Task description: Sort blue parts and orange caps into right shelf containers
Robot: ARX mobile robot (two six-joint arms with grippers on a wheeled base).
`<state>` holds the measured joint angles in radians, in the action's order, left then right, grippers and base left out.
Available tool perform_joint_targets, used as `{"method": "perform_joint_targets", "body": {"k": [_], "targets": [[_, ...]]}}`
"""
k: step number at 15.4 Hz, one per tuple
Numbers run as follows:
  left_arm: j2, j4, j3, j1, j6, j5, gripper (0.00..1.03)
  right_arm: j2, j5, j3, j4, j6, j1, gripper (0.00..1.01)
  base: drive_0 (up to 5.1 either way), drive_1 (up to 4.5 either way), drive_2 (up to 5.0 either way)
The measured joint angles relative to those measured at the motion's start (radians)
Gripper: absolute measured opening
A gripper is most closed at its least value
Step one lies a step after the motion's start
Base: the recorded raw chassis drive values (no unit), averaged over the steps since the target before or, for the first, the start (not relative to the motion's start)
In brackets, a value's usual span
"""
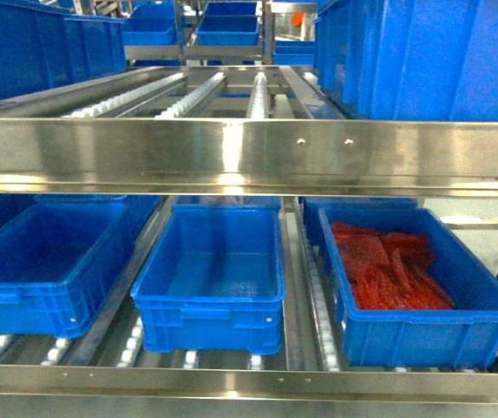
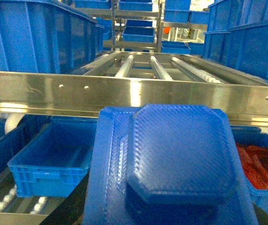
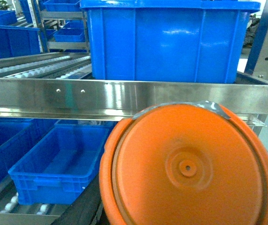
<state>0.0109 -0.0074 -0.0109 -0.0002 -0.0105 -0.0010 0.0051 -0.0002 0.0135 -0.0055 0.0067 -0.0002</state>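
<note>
A steel shelf (image 1: 249, 157) fills the view ahead, its broad front rail running across at mid-height with tracks of white rollers (image 1: 192, 96) sloping back behind it. On the lower tier sit three blue containers: the left one (image 1: 44, 270) and the middle one (image 1: 210, 279) show only bare floors, while the right one (image 1: 423, 287) holds a heap of red-orange strips (image 1: 388, 266). A large blue bin (image 1: 423, 57) stands on the upper tier at the right, and more bins line the racks farther back.

Neither arm shows in the head view. Close before the left wrist camera a blue part (image 2: 171, 164) takes up the lower frame, its ribbed raised top facing the lens and hiding part of the containers below the rail; it seems carried by the left gripper, though the fingers themselves show only in part. Before the right wrist camera an orange cap (image 3: 188, 166) does the same, its round face with a small centre hole blocking the lower right; the right gripper's fingers likewise show only in part, and they stand partly open.
</note>
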Motion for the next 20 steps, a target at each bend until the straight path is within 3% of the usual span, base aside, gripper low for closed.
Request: {"method": "perform_joint_targets", "body": {"k": [18, 20], "targets": [[0.000, 0.001, 0.000, 0.000, 0.000, 0.001, 0.42, 0.000, 0.000, 0.000, -0.001, 0.000, 0.000, 0.44, -4.9, 2.53, 2.5], [0.000, -0.005, 0.000, 0.000, 0.000, -0.006, 0.42, 0.000, -0.004, 0.000, 0.001, 0.000, 0.000, 0.44, 0.0, 0.00, 0.0]]}}
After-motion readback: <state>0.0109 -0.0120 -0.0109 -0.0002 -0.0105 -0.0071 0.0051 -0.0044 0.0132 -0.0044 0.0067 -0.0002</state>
